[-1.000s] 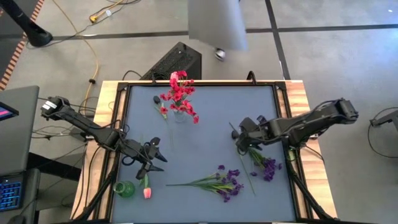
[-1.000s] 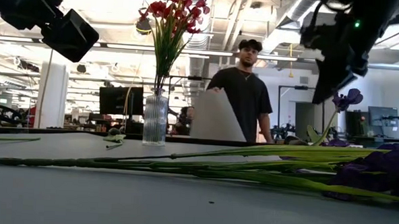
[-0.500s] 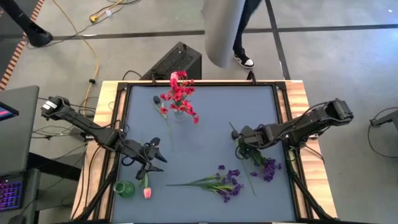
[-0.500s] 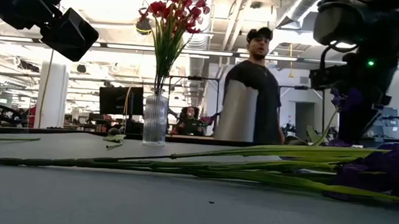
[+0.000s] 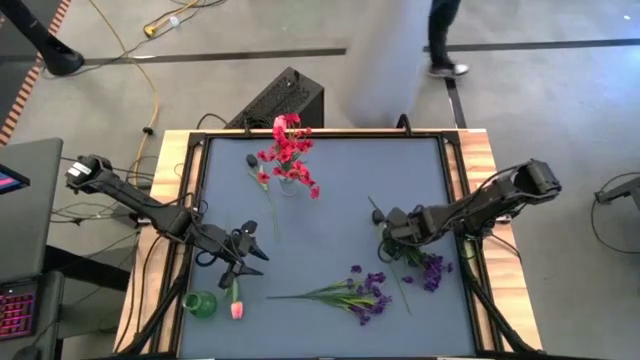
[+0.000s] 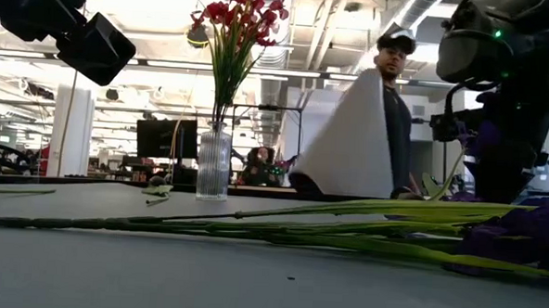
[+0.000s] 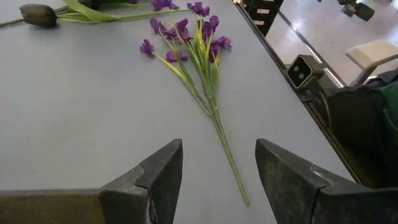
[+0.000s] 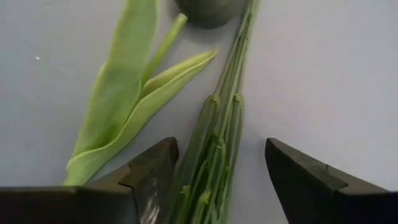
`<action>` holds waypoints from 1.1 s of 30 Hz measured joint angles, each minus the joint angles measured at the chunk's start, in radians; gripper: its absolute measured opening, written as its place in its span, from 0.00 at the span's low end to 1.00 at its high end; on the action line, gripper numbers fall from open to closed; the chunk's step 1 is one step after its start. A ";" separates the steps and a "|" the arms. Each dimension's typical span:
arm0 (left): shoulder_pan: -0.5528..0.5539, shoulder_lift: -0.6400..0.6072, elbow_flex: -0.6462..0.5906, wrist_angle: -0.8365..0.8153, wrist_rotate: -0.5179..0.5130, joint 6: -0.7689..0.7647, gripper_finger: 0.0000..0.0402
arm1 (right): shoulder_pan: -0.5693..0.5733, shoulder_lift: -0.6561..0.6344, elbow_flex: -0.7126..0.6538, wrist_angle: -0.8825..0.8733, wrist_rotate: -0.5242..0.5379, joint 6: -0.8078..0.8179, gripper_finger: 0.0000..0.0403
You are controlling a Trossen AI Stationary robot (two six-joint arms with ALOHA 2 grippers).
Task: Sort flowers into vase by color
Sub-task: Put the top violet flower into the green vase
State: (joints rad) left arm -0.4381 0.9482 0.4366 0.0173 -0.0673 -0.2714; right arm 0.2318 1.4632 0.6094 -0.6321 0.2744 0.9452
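Note:
A clear vase (image 5: pixel 289 186) at the far middle holds red flowers (image 5: pixel 285 150). A green vase (image 5: pixel 200 303) stands at the near left, and a pink tulip (image 5: pixel 237 305) lies beside it. One purple bunch (image 5: pixel 362 294) lies near the front edge. Another purple bunch (image 5: pixel 432 268) lies at the right, its green stems (image 8: pixel 221 130) running between the fingers of my open right gripper (image 5: pixel 392 232), which stands low over them. A leaf (image 8: pixel 121 93) and a dark bud (image 8: pixel 208 9) lie just beyond. My left gripper (image 5: pixel 243 256) hovers open by the green vase, with nothing between its fingers.
A person carrying a white sheet (image 6: pixel 349 148) walks behind the table's far edge. A single stem with a dark bud (image 5: pixel 262 190) lies left of the clear vase. A raised black frame (image 5: pixel 452 170) rims the grey mat, whose middle is bare.
My right gripper has come down toward the table and a little toward its near edge, ending over the stems of the right purple bunch. The person behind the table has walked toward the right.

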 joint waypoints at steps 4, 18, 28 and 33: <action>0.000 0.000 0.000 -0.004 0.001 0.000 0.47 | 0.005 0.008 0.008 -0.002 0.002 0.004 0.55; 0.000 0.000 0.000 -0.003 0.003 -0.006 0.47 | -0.047 -0.091 0.119 -0.138 0.276 -0.047 0.08; 0.000 0.000 0.000 -0.002 0.006 -0.092 0.47 | -0.091 -0.095 0.343 -0.162 0.745 -0.391 0.05; 0.000 0.000 0.000 -0.003 0.006 -0.208 0.47 | -0.039 -0.097 0.439 -0.015 0.829 -0.789 0.07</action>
State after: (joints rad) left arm -0.4381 0.9482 0.4366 0.0147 -0.0616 -0.4798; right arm 0.1927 1.3666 1.0480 -0.6467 1.1032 0.1560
